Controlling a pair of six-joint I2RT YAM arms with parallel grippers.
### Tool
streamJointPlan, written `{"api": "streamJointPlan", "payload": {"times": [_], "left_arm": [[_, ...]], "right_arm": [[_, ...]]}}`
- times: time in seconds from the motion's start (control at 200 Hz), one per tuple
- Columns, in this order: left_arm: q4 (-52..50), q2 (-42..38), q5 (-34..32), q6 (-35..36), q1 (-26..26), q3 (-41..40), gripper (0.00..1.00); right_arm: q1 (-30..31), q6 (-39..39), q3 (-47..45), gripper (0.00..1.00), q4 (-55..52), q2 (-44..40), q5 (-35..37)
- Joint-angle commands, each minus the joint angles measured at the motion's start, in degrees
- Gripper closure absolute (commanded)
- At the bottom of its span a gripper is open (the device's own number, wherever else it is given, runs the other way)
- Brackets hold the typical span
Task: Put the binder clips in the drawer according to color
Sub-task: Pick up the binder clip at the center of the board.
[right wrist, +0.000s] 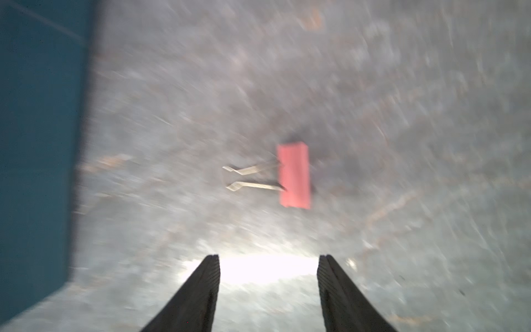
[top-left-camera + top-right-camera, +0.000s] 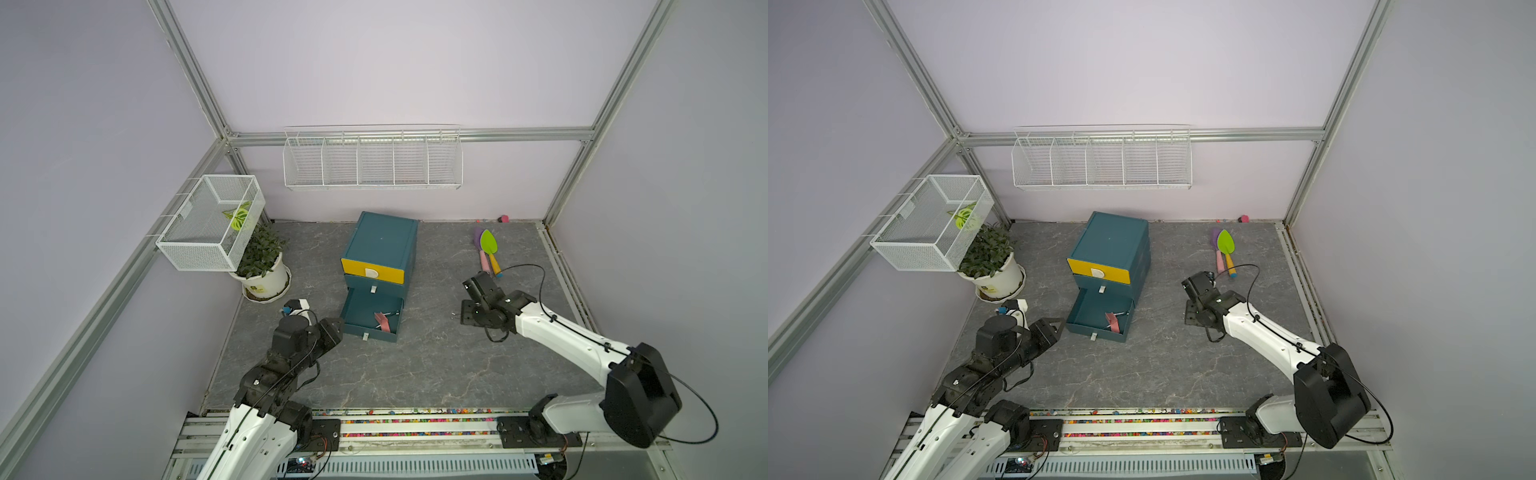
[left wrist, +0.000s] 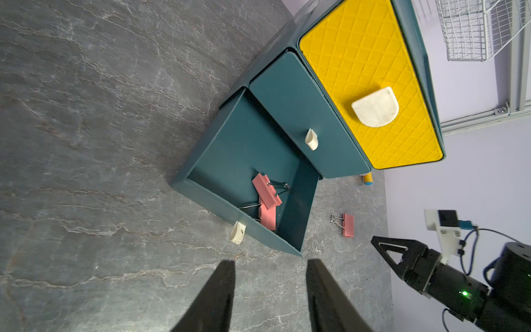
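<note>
Teal drawer cabinet (image 2: 380,243) mid-desk (image 2: 415,374); bottom drawer (image 3: 244,149) pulled out, two pink binder clips (image 3: 266,192) inside. Third pink clip (image 1: 294,176) lies on desk near drawer, ahead of right hand (image 1: 268,260): fingers spread, nothing held. Same for left hand (image 3: 270,266): spread, empty, facing drawer front. Plant pot label (image 2: 258,286) too small to read.

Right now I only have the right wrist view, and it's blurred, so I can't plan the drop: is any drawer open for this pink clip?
Observer: Yes, the bottom drawer is pulled out.
Operator: Anything in it?
Observer: Two pink clips, nothing else.
Operator: Is the left arm over it?
Observer: No, the left gripper, open and empty, hovers just off its front corner.
</note>
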Motion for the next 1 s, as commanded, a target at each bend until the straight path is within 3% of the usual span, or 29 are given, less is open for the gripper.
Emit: {"api": "streamJointPlan", "payload": {"times": [0.0,0.34,0.575,0.995], "left_arm": [[1.1,0.55,0.76,-0.37,0.27,1.58,0.54],[1.32,1.01,0.77,-0.4,0.28,1.99,0.53],[1.76,0.65,0.97,-0.61,0.28,1.67,0.53],[2.74,1.16,1.21,-0.48,0.33,1.23,0.53]], "right_arm": [[-3.15,-3.97,-1.54,0.39,-3.77,0.34,-7.23],[-4.81,-6.79,4.62,0.4,-2.87,14.97,-7.26],[-6.47,-7.85,6.68,0.41,-1.41,19.16,-5.35],[-6.46,-10.83,9.24,0.61,-0.29,23.98,-5.76]]}}
